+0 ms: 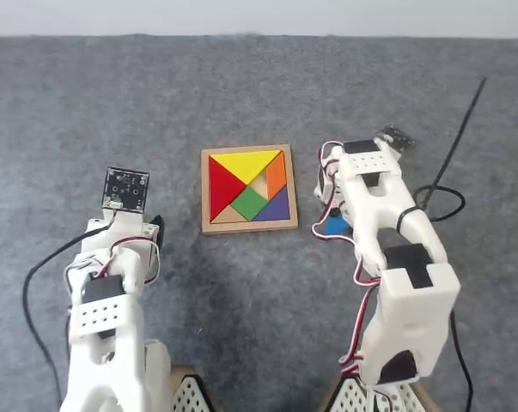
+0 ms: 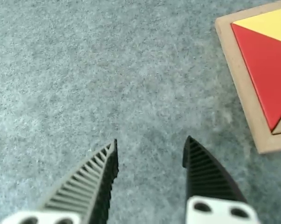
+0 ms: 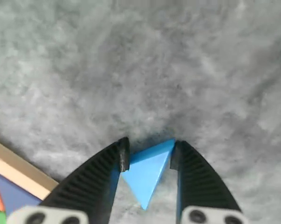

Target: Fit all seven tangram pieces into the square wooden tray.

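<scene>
The square wooden tray (image 1: 248,227) lies mid-table with yellow (image 1: 246,162), red (image 1: 222,186), orange (image 1: 276,176), green (image 1: 250,203) and purple (image 1: 277,209) pieces in it; a small bare gap (image 1: 259,181) shows at its centre. To the tray's right, under the right arm, a blue triangle (image 1: 334,226) peeks out. In the right wrist view my right gripper (image 3: 148,148) is shut on the blue triangle (image 3: 147,173), just over the carpet. My left gripper (image 2: 150,148) stands open over bare carpet left of the tray (image 2: 243,88), holding nothing.
Grey carpet (image 1: 112,103) covers the table. Black cables (image 1: 452,163) trail at the right, behind the right arm. A tray corner (image 3: 12,172) shows in the right wrist view, near the held piece.
</scene>
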